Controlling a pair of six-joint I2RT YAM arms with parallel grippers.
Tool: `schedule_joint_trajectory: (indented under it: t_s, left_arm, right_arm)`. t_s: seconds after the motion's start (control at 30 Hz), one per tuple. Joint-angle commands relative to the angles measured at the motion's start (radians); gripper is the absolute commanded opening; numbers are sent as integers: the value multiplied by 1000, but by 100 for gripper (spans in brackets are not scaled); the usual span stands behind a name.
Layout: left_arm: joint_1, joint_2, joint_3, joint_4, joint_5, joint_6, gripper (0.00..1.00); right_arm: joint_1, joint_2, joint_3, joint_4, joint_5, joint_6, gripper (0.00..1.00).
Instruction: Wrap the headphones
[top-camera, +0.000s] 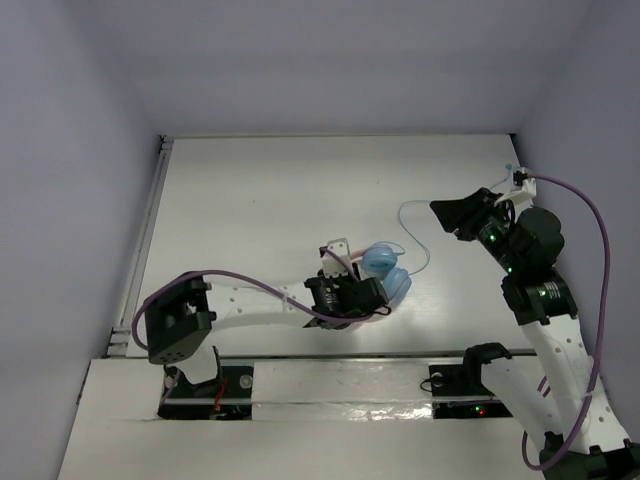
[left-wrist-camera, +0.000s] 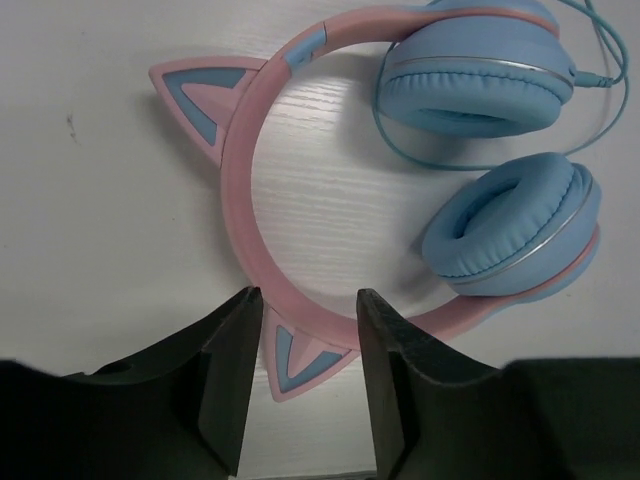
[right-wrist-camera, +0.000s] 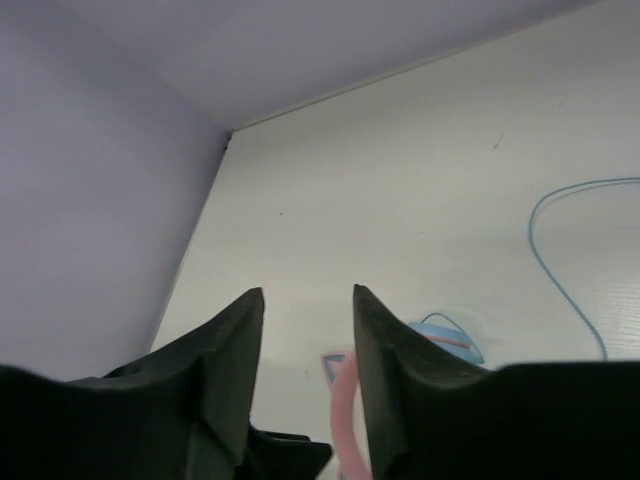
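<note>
Left wrist view: left gripper (left-wrist-camera: 305, 305) jaws spread above the pink headband (left-wrist-camera: 238, 210) beside one cat ear.
Headphones (top-camera: 385, 275): flat at the middle of the white table (top-camera: 250, 200), ear cups side by side.
Right gripper (right-wrist-camera: 306, 300): jaws spread, holding nothing.
Cord (top-camera: 415, 225): loose loop on the table.

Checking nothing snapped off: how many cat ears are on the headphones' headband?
2. One cat ear sticks out at the upper left of the headband in the left wrist view; the other shows at the bottom, in the gap of the left tool. Neither looks hidden.
</note>
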Motion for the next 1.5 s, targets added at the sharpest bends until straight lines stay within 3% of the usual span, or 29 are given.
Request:
schedule_joint_trajectory:
  t_s: [0.0,0.17,0.3,0.7,1.13,1.3,1.4,1.47]
  left_arm:
    - [-2,15,42,-113,-93,-241,42]
    - [22,29,22,-110,-72,-318,46]
    - [81,25,-49,41,5,-285,46]
    - [90,86,-76,-49,42,-387,44]
    - [121,200,-32,-29,57,-334,44]
    - [121,236,-29,-12,80,-298,31]
    - [121,250,-33,-7,99,-286,16]
    - [130,243,-52,-1,100,-280,14]
  right_arm:
    - [-7,-22,-3,44,-53,-9,50]
    - [-7,-36,-17,42,-89,-5,53]
    - [2,-45,-25,42,-94,-5,53]
    - [11,-44,-39,55,-97,-5,53]
    - [20,-50,-54,62,-100,-2,52]
    - [20,-53,-51,62,-83,3,52]
    - [20,-53,-49,65,-74,3,52]
    - [20,-59,-48,61,-69,3,52]
